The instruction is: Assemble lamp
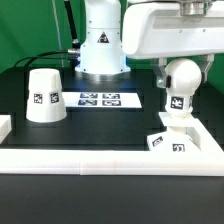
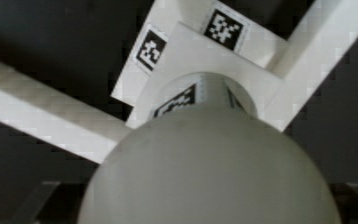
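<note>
The white ball-like bulb [image 1: 181, 82] stands upright with its tagged stem on the small flat square base [image 1: 166, 141] at the exterior view's right. My gripper [image 1: 182, 72] comes down from above, and its dark fingers flank the ball and are shut on it. In the wrist view the bulb [image 2: 202, 160] fills the near field, the gripper [image 2: 197, 212] is at its sides, and the base [image 2: 185, 45] with its tags lies beyond. The truncated-cone shade [image 1: 44, 95] stands alone at the exterior view's left.
The marker board [image 1: 108, 99] lies flat in the middle, in front of the arm's pedestal [image 1: 101, 50]. A raised white wall [image 1: 100, 156] runs along the near side next to the base, and shows in the wrist view [image 2: 34, 100].
</note>
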Controlling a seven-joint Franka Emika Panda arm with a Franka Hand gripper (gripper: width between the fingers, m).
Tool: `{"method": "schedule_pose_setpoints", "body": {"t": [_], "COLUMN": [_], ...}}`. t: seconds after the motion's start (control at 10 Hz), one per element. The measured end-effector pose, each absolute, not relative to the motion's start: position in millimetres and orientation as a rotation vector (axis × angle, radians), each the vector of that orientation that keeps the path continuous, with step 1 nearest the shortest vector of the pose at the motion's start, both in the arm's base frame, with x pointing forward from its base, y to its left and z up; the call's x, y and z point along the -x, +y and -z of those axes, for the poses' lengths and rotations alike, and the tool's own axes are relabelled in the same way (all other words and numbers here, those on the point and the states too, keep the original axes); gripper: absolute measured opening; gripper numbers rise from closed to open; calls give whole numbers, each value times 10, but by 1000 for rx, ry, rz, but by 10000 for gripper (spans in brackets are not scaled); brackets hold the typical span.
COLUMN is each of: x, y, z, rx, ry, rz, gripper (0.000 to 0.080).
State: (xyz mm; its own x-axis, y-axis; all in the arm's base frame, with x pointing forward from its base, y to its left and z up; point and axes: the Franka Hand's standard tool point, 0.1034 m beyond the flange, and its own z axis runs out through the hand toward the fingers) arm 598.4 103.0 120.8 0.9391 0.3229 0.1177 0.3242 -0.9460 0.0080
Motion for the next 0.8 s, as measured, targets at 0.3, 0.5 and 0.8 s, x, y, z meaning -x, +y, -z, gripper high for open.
{"method": "schedule_pose_setpoints", "body": {"t": [0.3, 0.5, 0.8], "x": [-5991, -5992, -5985], "y": [993, 966, 943], "z": [-1204, -1199, -1195], "rx": [3111, 3102, 3050], "ry": [-112, 142, 546], "rz": [181, 176, 158], "gripper": [579, 579, 579]}}
